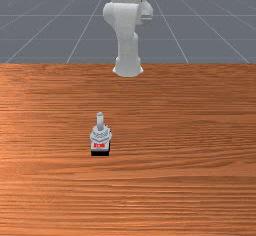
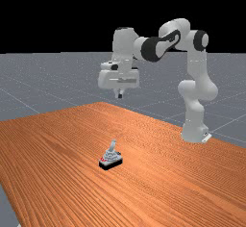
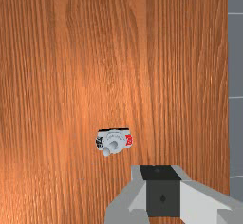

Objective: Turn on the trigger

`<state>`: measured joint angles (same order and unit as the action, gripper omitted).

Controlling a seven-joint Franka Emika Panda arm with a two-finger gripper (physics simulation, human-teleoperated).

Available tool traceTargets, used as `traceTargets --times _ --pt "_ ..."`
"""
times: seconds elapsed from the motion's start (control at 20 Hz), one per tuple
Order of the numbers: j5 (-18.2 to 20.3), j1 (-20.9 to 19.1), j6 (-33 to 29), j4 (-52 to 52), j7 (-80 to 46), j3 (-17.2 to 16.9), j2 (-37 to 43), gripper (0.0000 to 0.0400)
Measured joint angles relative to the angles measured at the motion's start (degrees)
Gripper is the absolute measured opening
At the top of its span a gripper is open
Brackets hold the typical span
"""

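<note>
1 switch on 1 tbl. (image 1: 190,130)

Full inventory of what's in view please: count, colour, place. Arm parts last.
Switch: 1, light grey, on the table, left of the middle in the front view
Lever: 1, grey, standing up from the switch
Base: 1, black, under the switch's grey body
Marking: 1, red, on the switch's side facing the front camera
Table: 1, orange-brown wood, under the switch
Floor: 1, grey with pale lines, beyond the table
Backdrop: 1, black, top of the far view
Arm: 1, white and grey with black parts, far view's right, reaching left
Gripper: 1, white-grey and black, above the table, apart from the switch
</note>
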<state>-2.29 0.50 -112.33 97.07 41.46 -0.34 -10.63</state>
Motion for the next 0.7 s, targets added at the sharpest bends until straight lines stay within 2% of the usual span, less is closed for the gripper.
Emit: traceTargets --times 0.05,0.15,0.2,0.25,0.3,0.35,0.4,0.45,0.65,0.7 --pt "4.1 -0.7 -7.8 5.3 2.6 0.3 1.4 0.0" --pt "4.3 -0.7 -15.2 10.1 2.9 0.3 0.8 0.0" --pt "-6.4 1.7 -9.7 7.1 -4.8 -1.2 -2.4 0.0" --pt "4.0 -1.2 -12.8 8.7 9.3 1.0 -3.2 0.0" --pt "-4.5 1.5 -13.4 9.4 -3.0 -1.2 -4.0 0.0" --pt "-5.1 1.8 -14.6 10.0 -3.6 -1.4 -4.7 0.0" --pt "-4.6 1.8 -16.0 10.6 -3.3 -1.4 -5.3 0.0" --pt "1.5 0.4 -17.6 13.9 -1.5 -0.4 -3.6 0.0" --pt "1.4 0.2 -21.0 27.5 -0.4 -0.1 6.4 0.0" --pt "1.6 0.2 -19.2 27.4 0.7 -0.1 6.8 0.0"
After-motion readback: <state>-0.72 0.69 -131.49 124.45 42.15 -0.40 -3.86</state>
